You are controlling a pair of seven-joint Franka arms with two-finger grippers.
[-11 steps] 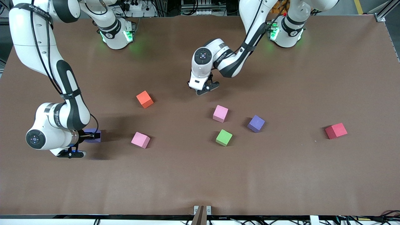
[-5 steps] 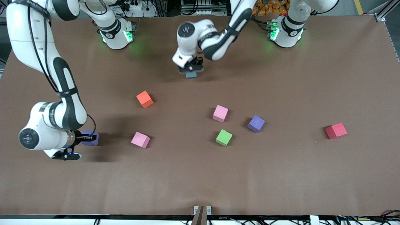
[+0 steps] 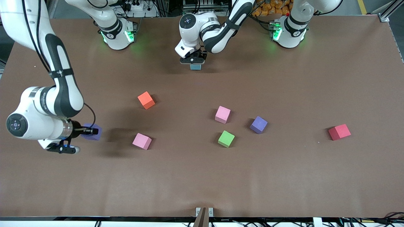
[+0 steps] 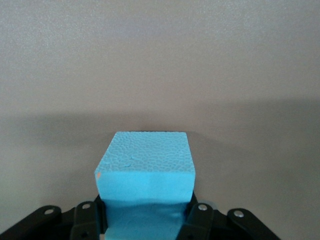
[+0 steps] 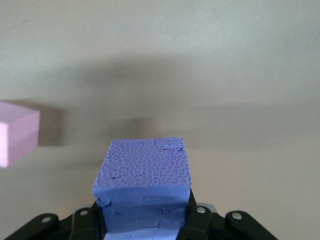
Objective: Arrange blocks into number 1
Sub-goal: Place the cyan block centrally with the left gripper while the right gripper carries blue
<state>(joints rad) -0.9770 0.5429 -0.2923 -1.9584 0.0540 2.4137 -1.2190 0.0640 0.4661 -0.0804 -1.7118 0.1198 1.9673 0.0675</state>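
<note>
- Front view: left hand (image 3: 193, 61) is clamped on the light blue block (image 3: 195, 66), up at 11 o'clock from the pink block (image 3: 222, 114). Right hand (image 3: 90, 130) grips a purple block (image 3: 92, 132) at 9 o'clock from the other pink block (image 3: 142, 141). The orange block (image 3: 146, 100), green block (image 3: 226, 138), second purple block (image 3: 258, 124) and red block (image 3: 339, 131) sit loose on the surface (image 3: 284, 176).
- Left wrist view: fingers (image 4: 199, 220) pinch the block, its lower half hidden.
- Right wrist view: same grip; can't tell how high it hangs.

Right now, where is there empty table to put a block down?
The wide strip nearer the front camera than the green block and nearer pink block is bare. So is the stretch between the orange block and farther pink block. It's crowded around the purple block.
</note>
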